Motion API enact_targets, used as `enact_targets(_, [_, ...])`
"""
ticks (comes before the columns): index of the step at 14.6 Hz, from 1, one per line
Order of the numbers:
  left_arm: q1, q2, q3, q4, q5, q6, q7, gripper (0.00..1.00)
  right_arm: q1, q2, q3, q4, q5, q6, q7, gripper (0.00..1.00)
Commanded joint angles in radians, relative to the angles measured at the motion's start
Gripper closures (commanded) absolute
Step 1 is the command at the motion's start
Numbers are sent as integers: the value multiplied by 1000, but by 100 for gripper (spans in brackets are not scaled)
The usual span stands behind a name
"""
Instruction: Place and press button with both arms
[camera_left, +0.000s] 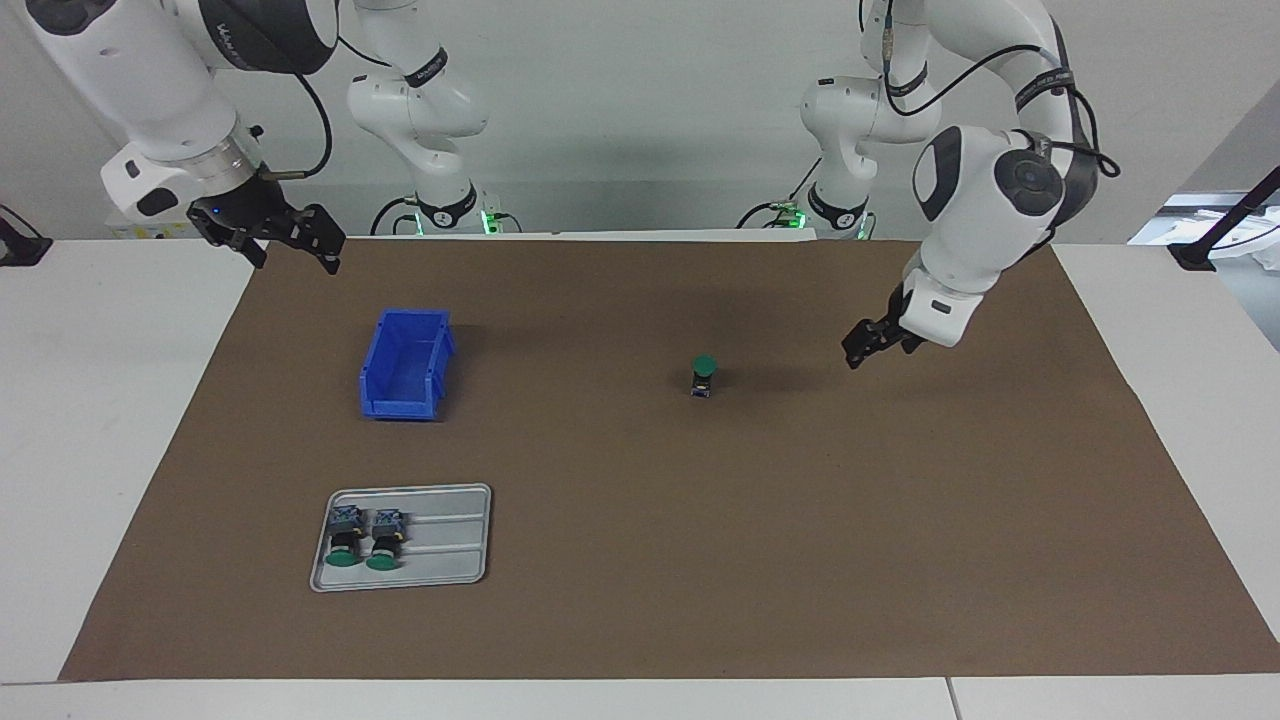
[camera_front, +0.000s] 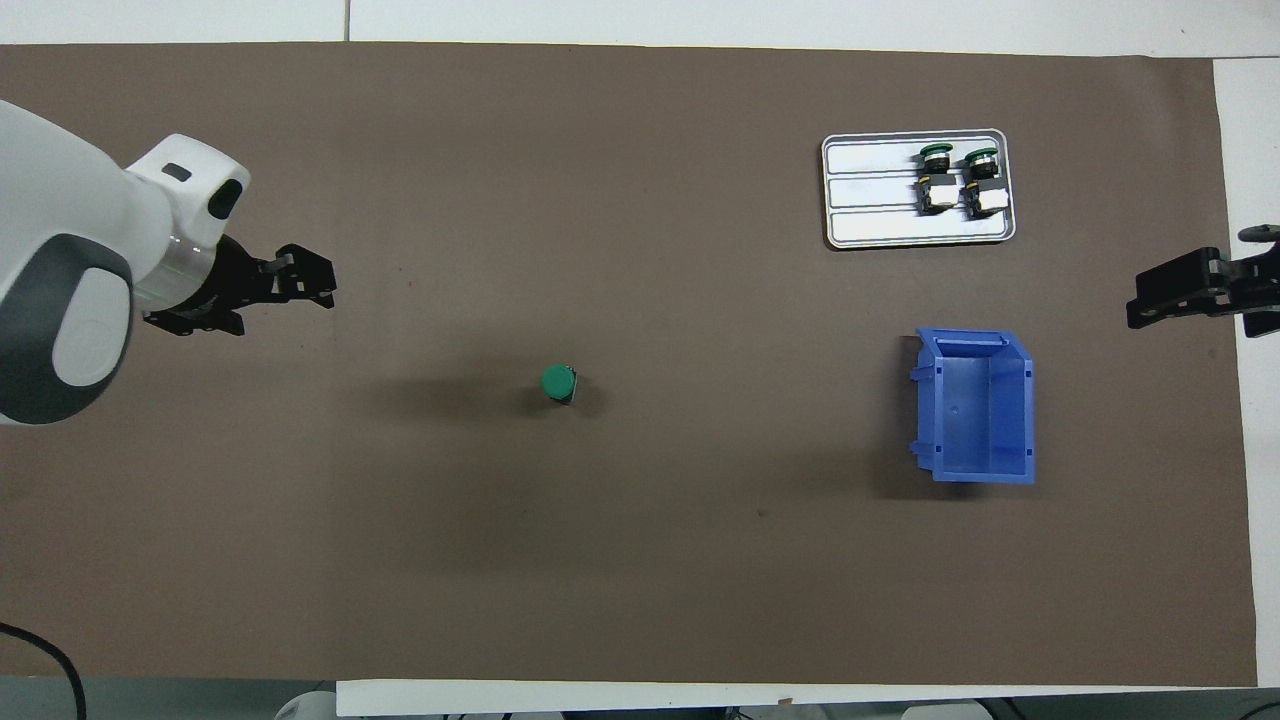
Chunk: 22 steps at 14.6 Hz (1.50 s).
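Observation:
One button (camera_left: 705, 374) stands upright on the brown mat, green cap up, free of both grippers; it also shows in the overhead view (camera_front: 558, 384). My left gripper (camera_left: 858, 356) is open and empty, raised well above the mat away from the button, toward the left arm's end of the table; it also shows in the overhead view (camera_front: 322, 281). My right gripper (camera_left: 294, 258) is open and empty, raised over the mat's edge at the right arm's end, where it waits; it also shows in the overhead view (camera_front: 1140, 300).
A grey tray (camera_left: 452, 540) farther from the robots holds two more buttons (camera_left: 345, 540) lying side by side; the tray also shows in the overhead view (camera_front: 870, 190). A blue bin (camera_left: 400, 405) stands nearer the robots than the tray and shows in the overhead view too (camera_front: 1030, 410).

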Motion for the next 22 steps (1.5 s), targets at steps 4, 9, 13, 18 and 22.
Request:
enact_targets(4, [137, 4, -3, 160, 24, -224, 231, 0, 264, 61, 28, 39, 32, 77, 243, 2])
enact_targets(9, [171, 8, -1, 282, 49, -390, 279, 0, 550, 336, 28, 233, 78, 216, 641, 2])
enact_targets(13, [165, -7, -3, 293, 60, -396, 286, 0, 712, 530, 28, 380, 46, 311, 884, 1])
enact_targets(18, [159, -16, -3, 286, 76, -437, 294, 0, 783, 553, 30, 204, -13, 518, 892, 1])
enact_targets(22, [160, -21, -3, 294, 87, -438, 294, 0, 803, 550, 30, 110, -37, 574, 892, 1])
